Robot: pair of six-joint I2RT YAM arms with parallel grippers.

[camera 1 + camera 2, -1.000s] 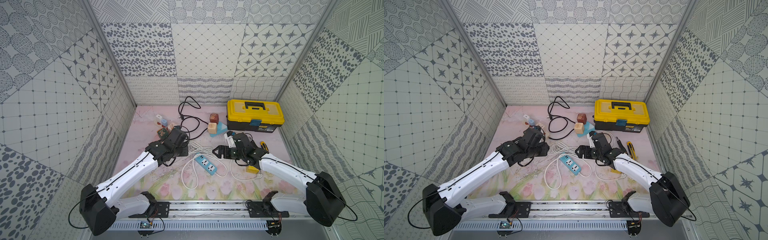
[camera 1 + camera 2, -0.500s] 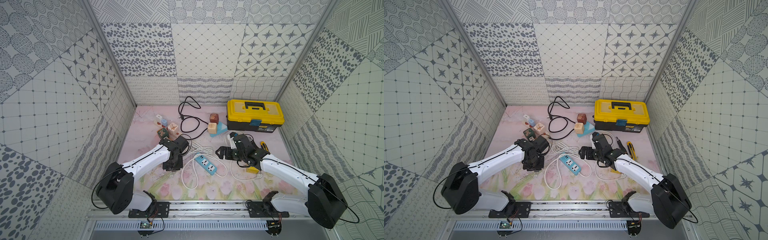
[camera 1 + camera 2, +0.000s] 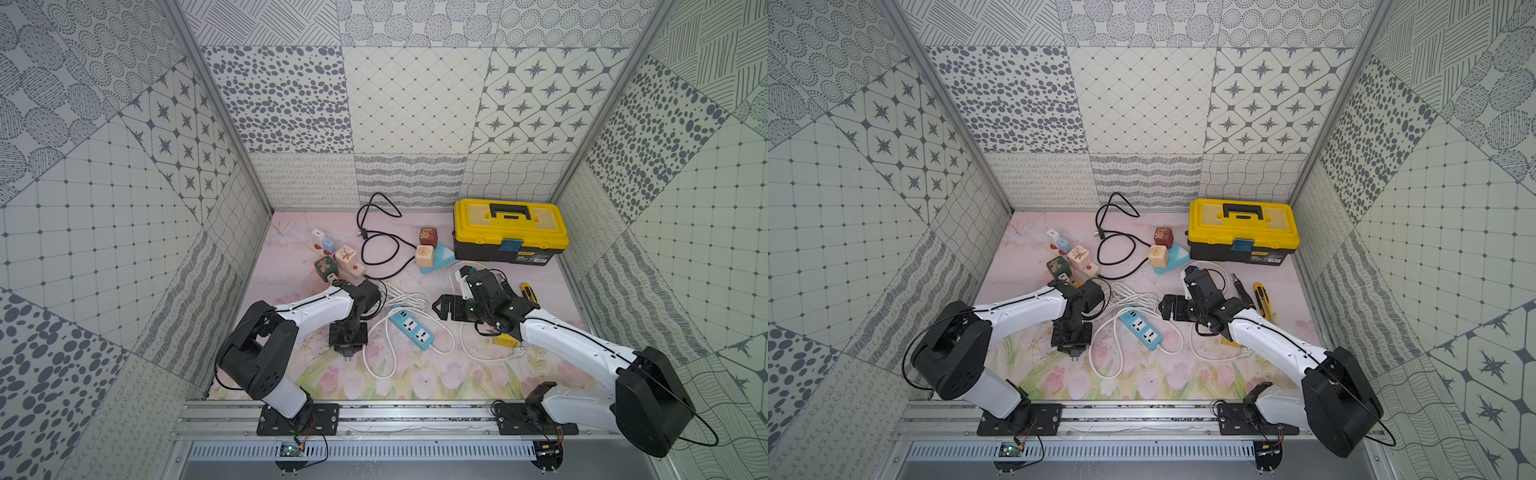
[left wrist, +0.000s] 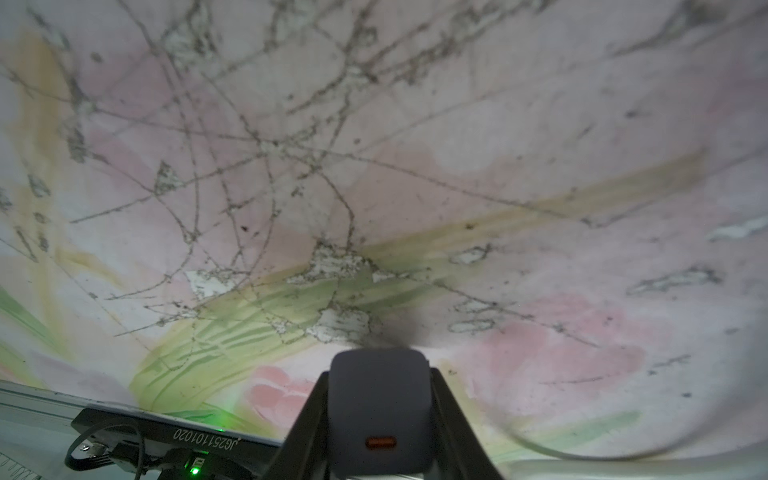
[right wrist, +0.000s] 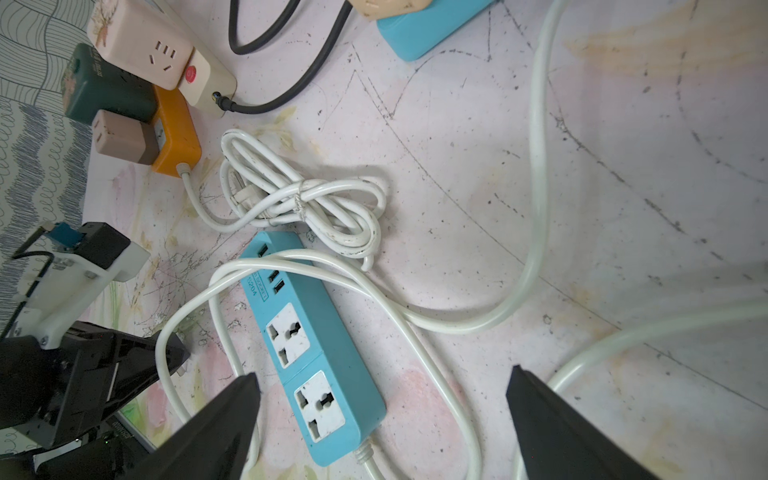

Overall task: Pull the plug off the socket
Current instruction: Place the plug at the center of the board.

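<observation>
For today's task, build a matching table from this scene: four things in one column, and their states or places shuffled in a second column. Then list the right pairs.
Column one:
1. left gripper
2. right gripper
3. blue power strip
4. yellow toolbox

Column two:
A. at the back of the table, lid shut
B. jaws wide open, holding nothing
C. both sockets free, a white cable lying across it
D. shut on the grey plug

Pairs: 1-D, 2-B, 3-C, 4-A
</observation>
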